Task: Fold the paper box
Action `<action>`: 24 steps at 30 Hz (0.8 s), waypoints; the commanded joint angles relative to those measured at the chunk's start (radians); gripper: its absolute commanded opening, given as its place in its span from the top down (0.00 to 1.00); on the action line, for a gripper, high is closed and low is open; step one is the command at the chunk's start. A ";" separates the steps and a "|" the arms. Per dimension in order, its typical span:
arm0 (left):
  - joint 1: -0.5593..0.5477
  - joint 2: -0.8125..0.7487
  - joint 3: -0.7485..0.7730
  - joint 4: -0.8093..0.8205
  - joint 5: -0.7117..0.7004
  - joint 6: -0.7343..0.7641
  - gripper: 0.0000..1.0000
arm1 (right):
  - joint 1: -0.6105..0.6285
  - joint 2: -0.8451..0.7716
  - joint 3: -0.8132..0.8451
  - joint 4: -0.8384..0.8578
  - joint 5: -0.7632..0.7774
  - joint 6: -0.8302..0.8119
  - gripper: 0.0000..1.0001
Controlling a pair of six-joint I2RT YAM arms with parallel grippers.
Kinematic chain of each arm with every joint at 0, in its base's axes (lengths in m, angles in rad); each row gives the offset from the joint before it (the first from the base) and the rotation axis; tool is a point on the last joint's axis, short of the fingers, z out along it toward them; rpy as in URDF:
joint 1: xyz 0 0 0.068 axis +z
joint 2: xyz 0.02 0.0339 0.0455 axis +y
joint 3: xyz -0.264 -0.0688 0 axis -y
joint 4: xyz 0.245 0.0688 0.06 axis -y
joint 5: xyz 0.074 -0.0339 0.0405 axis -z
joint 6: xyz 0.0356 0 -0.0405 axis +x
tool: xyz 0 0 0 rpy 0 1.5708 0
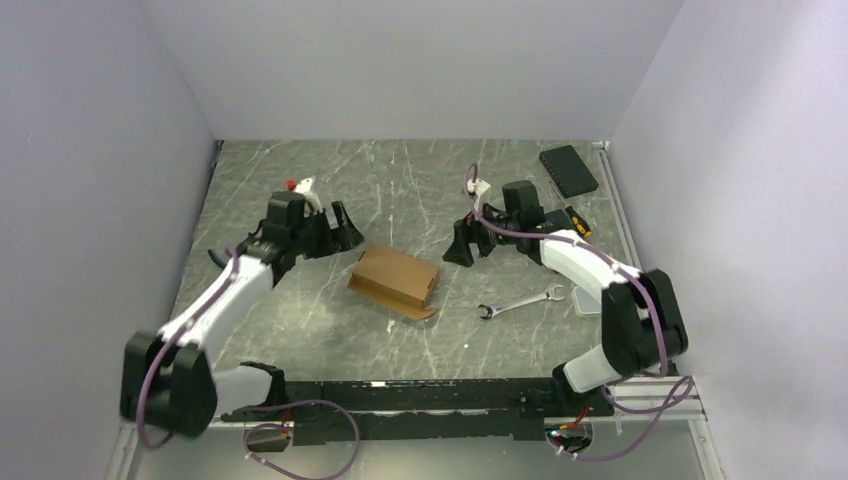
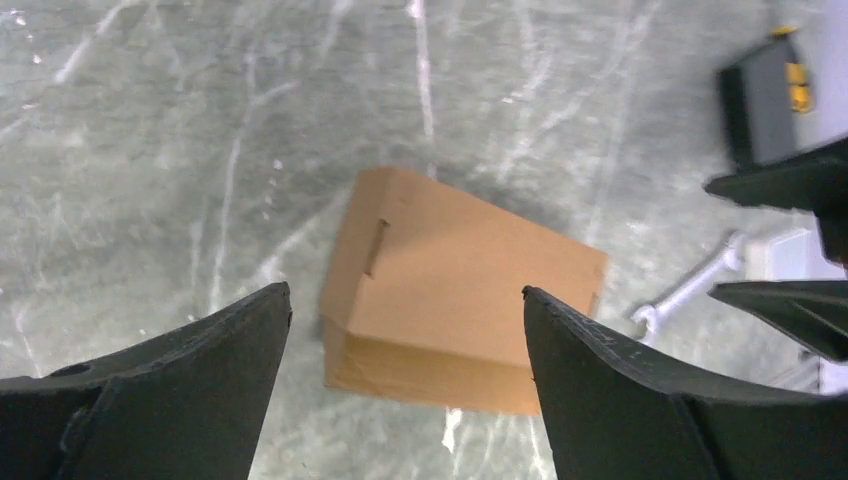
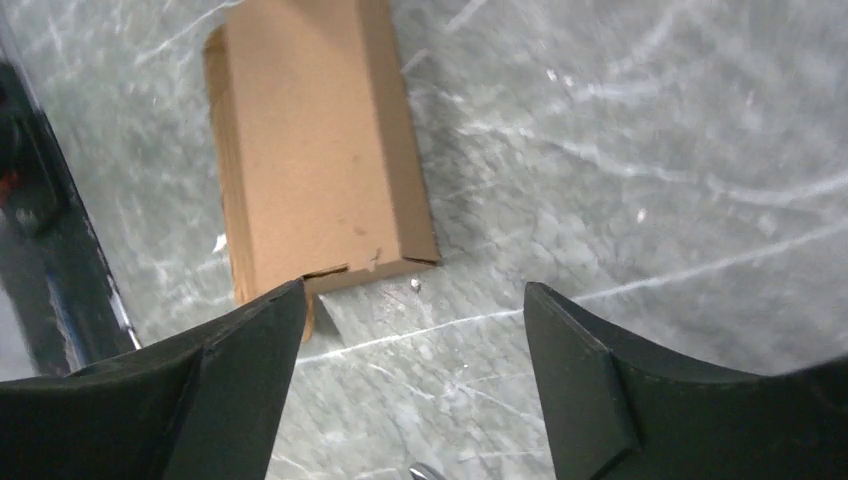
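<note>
both grippers open, box lying free between them

the paper box (image 1: 393, 281) lies on the marbled grey table (image 1: 300, 330), partly folded, with one flap sticking out at its near edge. the left gripper (image 1: 345, 228) hangs just to the box's left, jaws spread wide with nothing in them; the box sits ahead of and below its fingertips, apart from them. the right gripper (image 1: 472, 245) is also released and empty, with the box ahead of it, nearer its left finger. a wrench (image 1: 520, 303) lies near the right gripper, on the side away from the box, and a black pad (image 1: 568, 169) lies well beyond it.
</note>
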 commanded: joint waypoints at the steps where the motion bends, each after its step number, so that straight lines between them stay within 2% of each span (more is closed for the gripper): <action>1: 0.000 -0.244 -0.157 0.135 0.171 0.000 0.03 | 0.052 -0.201 0.017 -0.068 -0.077 -0.402 0.01; 4: -0.016 -0.351 -0.280 0.279 0.314 -0.065 0.00 | 0.042 -0.296 -0.073 -0.021 -0.167 -0.508 0.00; 6: -0.069 -0.389 -0.341 0.383 0.351 -0.089 0.00 | 0.022 -0.286 -0.072 -0.109 -0.306 -0.617 0.00; 8: -0.168 -0.423 -0.354 0.363 0.269 -0.035 0.01 | 0.007 -0.240 -0.024 -0.278 -0.398 -0.776 0.00; 11: -0.348 -0.462 -0.374 0.344 0.108 0.051 0.01 | 0.005 -0.215 0.007 -0.344 -0.369 -0.842 0.00; 15: -0.561 -0.449 -0.387 0.339 -0.102 0.141 0.05 | -0.011 -0.237 -0.010 -0.281 -0.300 -0.781 0.00; 18: -0.692 -0.388 -0.393 0.386 -0.218 0.209 0.14 | -0.034 -0.224 0.008 -0.298 -0.306 -0.765 0.01; 24: -0.870 -0.167 -0.333 0.425 -0.472 0.317 0.26 | -0.057 -0.215 0.009 -0.288 -0.316 -0.735 0.02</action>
